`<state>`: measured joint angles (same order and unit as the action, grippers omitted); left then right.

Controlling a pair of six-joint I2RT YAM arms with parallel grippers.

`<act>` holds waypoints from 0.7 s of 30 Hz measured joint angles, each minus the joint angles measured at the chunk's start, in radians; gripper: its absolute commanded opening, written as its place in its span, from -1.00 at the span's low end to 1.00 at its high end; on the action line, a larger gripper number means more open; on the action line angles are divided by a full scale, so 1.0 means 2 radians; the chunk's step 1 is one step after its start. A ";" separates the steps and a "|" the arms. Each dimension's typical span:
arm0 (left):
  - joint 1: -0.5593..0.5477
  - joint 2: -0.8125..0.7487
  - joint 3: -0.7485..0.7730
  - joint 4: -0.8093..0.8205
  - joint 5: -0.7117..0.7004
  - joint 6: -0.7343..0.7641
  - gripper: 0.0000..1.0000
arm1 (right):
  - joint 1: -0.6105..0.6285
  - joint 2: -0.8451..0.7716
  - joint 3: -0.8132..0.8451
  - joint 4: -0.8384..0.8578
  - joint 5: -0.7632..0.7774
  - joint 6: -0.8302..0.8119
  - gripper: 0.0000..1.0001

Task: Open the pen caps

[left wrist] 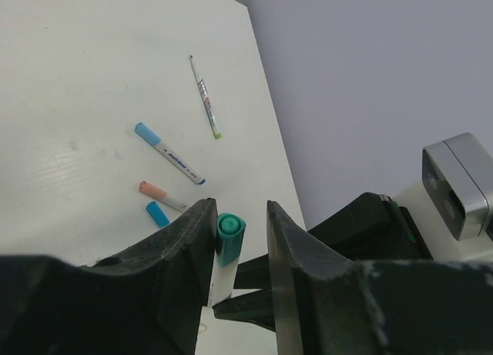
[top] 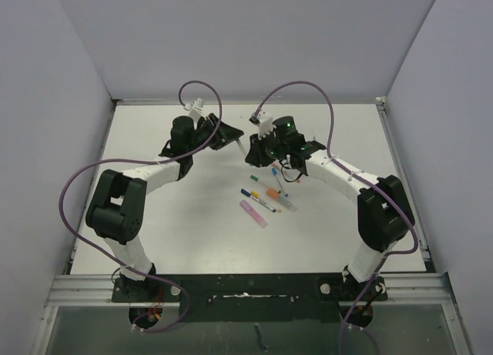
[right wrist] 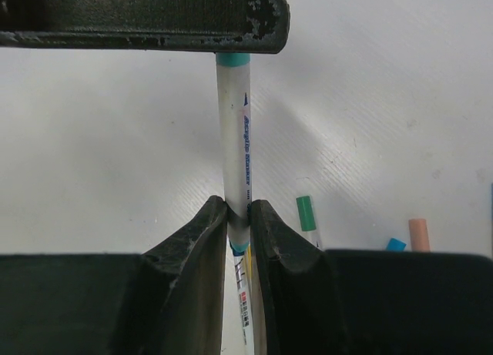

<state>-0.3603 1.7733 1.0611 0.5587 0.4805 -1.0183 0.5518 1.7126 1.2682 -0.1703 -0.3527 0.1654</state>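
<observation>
Above the far middle of the counter (top: 192, 232), we hold one pen (right wrist: 233, 132) between the two arms. The right end effector (right wrist: 239, 203) is pressed together on the pale barrel of this pen, near its lower end, and pinches it firmly. At the other end sits the teal cap (left wrist: 229, 233), and the left end effector (left wrist: 239, 204) stands around it. One finger touches the cap, but beside the other finger a thin gap shows in the left wrist view, so we cannot tell if the cap is really gripped.

We judge that the step in hand is taking hold of this cap, before the right side lets go. The next move calls for a full pinch on the cap alone, not on the barrel. After that the right side lets go of the pen, with the left side keeping its grip. A sideways pull may bend the pen or let it slip out.

Down on the counter lie other pens, among them a blue-capped pen (left wrist: 168, 152) and one with a green cap (right wrist: 306, 212), so we think much of the task remains.
</observation>
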 measured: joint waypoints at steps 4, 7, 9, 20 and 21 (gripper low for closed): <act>0.000 0.000 -0.002 0.003 0.000 0.000 -0.63 | 0.000 0.000 0.000 0.003 0.000 0.001 -1.00; 0.000 0.000 -0.004 0.004 -0.002 0.002 -0.85 | 0.000 0.000 0.000 0.003 0.000 0.001 -1.00; 0.002 0.001 -0.005 0.003 -0.006 0.005 -1.00 | 0.000 -0.001 0.000 0.003 0.000 0.002 -0.91; -0.002 0.005 -0.006 0.003 0.000 0.001 -1.00 | 0.000 -0.002 0.000 0.010 0.006 0.002 0.16; -0.003 0.005 -0.006 0.003 0.000 0.001 -1.00 | 0.000 -0.002 0.000 0.010 0.006 0.002 0.13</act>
<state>-0.3656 1.7828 1.0496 0.5640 0.4801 -1.0172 0.5518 1.7092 1.2682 -0.1493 -0.3408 0.1688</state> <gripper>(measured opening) 0.121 0.589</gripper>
